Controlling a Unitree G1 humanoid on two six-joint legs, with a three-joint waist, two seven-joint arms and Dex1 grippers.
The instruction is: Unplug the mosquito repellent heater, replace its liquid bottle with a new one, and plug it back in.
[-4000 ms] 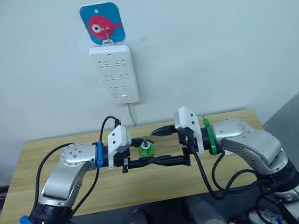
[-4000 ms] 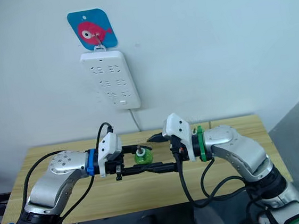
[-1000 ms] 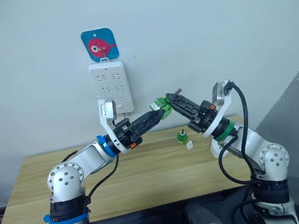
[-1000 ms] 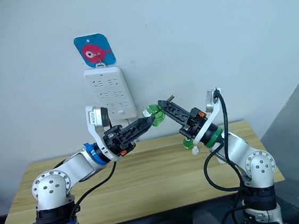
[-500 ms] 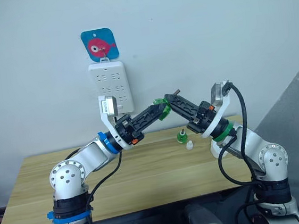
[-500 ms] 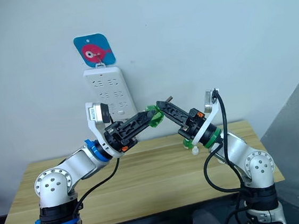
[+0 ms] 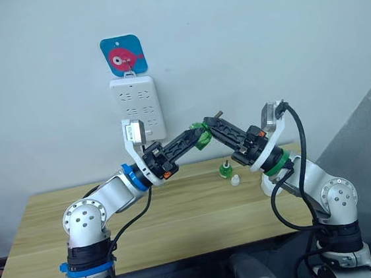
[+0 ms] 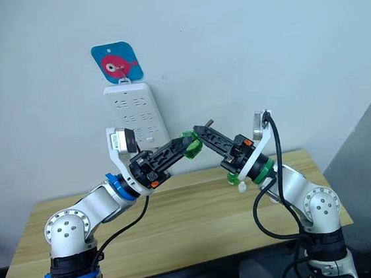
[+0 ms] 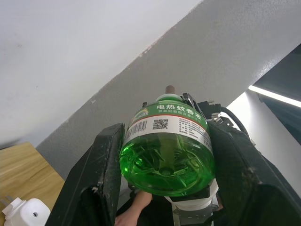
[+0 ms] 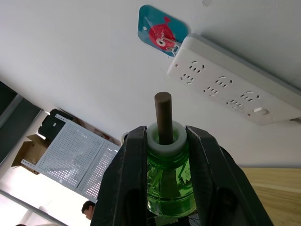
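Holding 1 green translucent liquid bottle (image 7: 202, 138) aloft: left pincer (image 9: 164, 188) clamps its body, right pincer (image 10: 162, 155) grips its neck | small white rounded plastic heater (image 7: 235, 180) on wooden tabletop (image 7: 181, 226) beside another green bottle (image 7: 225, 168)

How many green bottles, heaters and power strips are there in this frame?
Green bottles: 2 (one held aloft, one standing on the table)
Heater: 1
Power strip: 1
Total: 4
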